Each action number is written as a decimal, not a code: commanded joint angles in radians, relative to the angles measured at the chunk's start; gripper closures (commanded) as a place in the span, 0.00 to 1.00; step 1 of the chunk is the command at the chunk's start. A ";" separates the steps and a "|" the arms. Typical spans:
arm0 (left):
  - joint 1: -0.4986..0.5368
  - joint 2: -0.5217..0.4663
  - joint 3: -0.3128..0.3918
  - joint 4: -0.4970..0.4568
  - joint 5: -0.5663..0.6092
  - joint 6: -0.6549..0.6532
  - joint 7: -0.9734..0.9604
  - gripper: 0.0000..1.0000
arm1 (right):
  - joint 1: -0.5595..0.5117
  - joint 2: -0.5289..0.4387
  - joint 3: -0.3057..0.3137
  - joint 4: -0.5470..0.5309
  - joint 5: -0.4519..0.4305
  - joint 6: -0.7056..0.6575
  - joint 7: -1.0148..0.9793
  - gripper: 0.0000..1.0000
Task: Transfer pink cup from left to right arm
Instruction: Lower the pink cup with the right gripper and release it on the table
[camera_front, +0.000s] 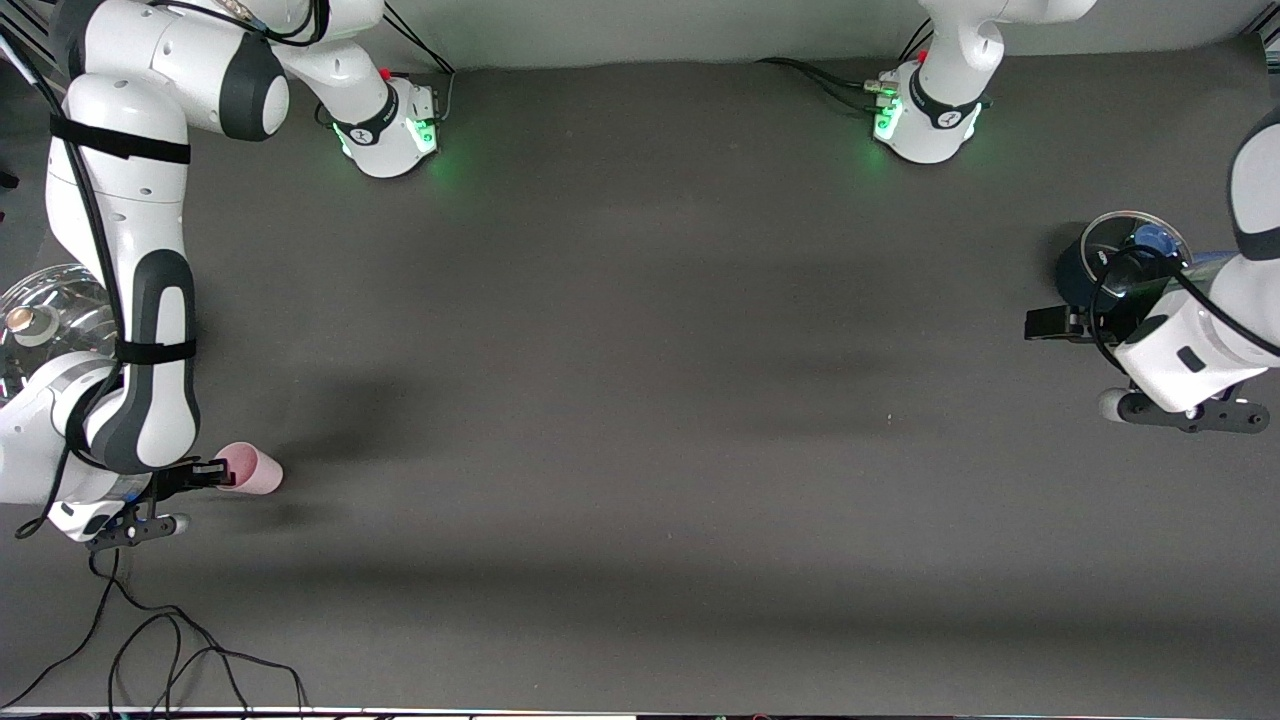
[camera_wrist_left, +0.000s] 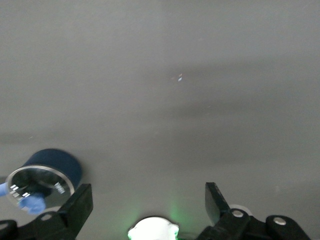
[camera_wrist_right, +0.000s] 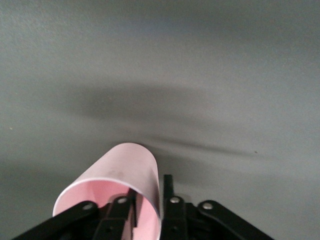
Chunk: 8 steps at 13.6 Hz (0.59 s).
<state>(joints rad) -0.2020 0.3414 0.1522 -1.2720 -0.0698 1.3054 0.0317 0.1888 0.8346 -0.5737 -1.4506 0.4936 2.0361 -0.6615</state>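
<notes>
Nearest the camera, at the right arm's end of the table, the right gripper (camera_front: 222, 472) pinched the pink cup's (camera_front: 252, 468) rim wall, one finger inside (grip possibly loosening). Setting it down seemed next. Farther off, the left gripper (camera_front: 1047, 324) waited, fingers spread, empty, beside a dark pot (camera_front: 1085, 262).

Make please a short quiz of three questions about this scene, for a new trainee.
1. True or false: the right gripper has one finger inside the pink cup and one outside its wall.
2. The left gripper, open and empty, is beside: A) a dark lidded pot B) a plate C) a bowl
3. Toward which arm's end of the table is the cup?

Key: 1 true; 2 A; 3 the right arm's end.
</notes>
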 joint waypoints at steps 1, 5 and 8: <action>-0.016 -0.012 0.009 0.002 0.041 -0.041 -0.013 0.00 | -0.003 -0.014 0.005 0.032 0.037 -0.030 -0.001 0.00; -0.013 -0.012 0.009 0.000 0.053 -0.067 -0.009 0.00 | 0.001 -0.113 -0.017 0.070 0.017 -0.174 0.016 0.00; 0.031 -0.036 -0.037 -0.004 0.053 -0.049 -0.012 0.00 | 0.031 -0.239 -0.031 0.067 -0.088 -0.269 0.109 0.00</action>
<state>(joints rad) -0.2021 0.3378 0.1521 -1.2715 -0.0329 1.2577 0.0317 0.1967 0.7052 -0.6014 -1.3564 0.4734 1.8321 -0.6329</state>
